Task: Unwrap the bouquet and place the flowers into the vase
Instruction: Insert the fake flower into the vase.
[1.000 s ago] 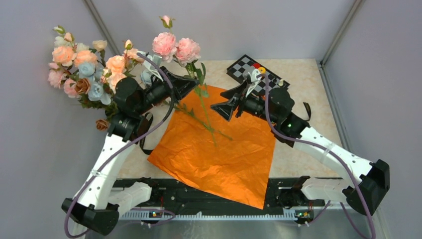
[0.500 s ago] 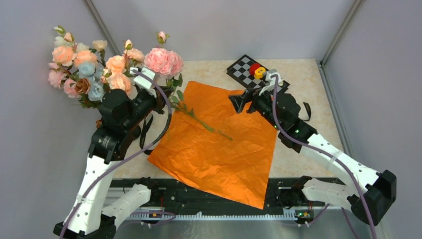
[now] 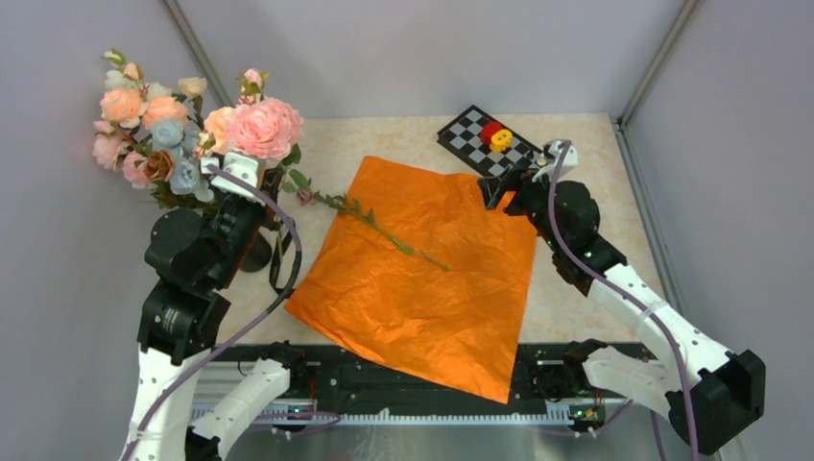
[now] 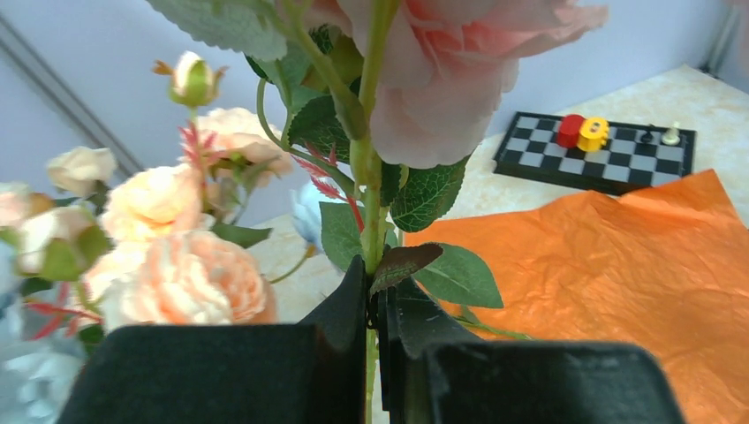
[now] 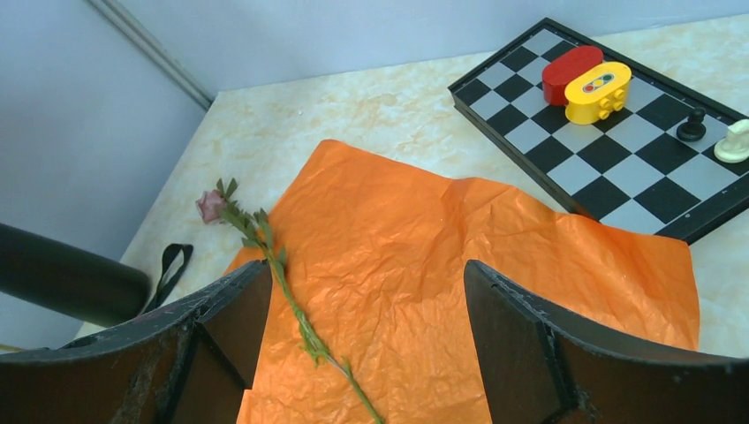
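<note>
So the orange paper (image 3: pixel 422 288) lies flat, one sprig (image 3: pixel 374 223) left on it; right gripper (image 5: pixel 362 274) has backed off toward the chessboard (image 5: pixel 530 132), fingers wide, empty; left gripper (image 4: pixel 369 296), pinching the pink rose (image 3: pixel 261 128) by its stem, has swung it over by the flowers (image 3: pixel 154 125), so dropping it in the vase (image 3: pixel 254 254) looks next; vase mostly hidden behind that arm, mouth unseen

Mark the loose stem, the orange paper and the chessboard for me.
loose stem (image 5: pixel 210 205), right wrist view, on its pink bud.
paper (image 3: pixel 432 298), top view, on its bare middle.
chessboard (image 5: pixel 609 150), right wrist view, on bare middle squares.
</note>
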Robot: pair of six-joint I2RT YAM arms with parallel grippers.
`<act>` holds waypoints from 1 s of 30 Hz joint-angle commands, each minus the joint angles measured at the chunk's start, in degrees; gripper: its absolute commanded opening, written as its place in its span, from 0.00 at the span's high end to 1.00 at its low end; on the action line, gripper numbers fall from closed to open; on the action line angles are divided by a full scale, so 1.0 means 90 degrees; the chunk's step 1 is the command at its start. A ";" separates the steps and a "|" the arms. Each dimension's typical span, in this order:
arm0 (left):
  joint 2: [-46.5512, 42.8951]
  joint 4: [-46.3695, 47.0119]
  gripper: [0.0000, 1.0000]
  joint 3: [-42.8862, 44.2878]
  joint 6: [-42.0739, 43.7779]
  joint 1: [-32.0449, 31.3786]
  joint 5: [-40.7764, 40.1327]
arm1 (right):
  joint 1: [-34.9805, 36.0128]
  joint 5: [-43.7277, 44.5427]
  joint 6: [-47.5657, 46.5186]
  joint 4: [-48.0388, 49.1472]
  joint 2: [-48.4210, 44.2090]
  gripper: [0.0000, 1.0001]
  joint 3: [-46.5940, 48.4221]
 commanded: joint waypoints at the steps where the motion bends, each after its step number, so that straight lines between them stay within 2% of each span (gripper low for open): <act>1: 0.0164 0.0036 1.00 0.0461 0.0284 0.0017 -0.0751 | -0.0108 -0.0048 0.0215 0.0155 -0.0161 0.19 -0.0044; 6: -0.0020 0.0539 1.00 0.0412 0.0164 0.0015 -0.1421 | -0.0118 -0.0078 0.0356 0.0170 -0.0197 0.19 -0.0131; 11: -0.0465 0.1563 1.00 -0.0074 0.0432 0.0020 -0.2216 | -0.0128 -0.0079 0.0411 0.0175 -0.0290 0.19 -0.0201; 15: -0.0717 0.2069 1.00 -0.0182 0.0653 0.0014 -0.2042 | -0.0128 -0.0059 0.0415 0.0158 -0.0344 0.19 -0.0213; 22: -0.0729 0.2223 1.00 -0.0159 0.1442 0.0017 -0.1865 | -0.0138 -0.0088 0.0456 0.0170 -0.0370 0.19 -0.0227; 30: -0.1036 0.2892 1.00 -0.0818 0.2010 0.0014 -0.1845 | -0.0167 -0.0104 0.0496 0.0189 -0.0451 0.19 -0.0291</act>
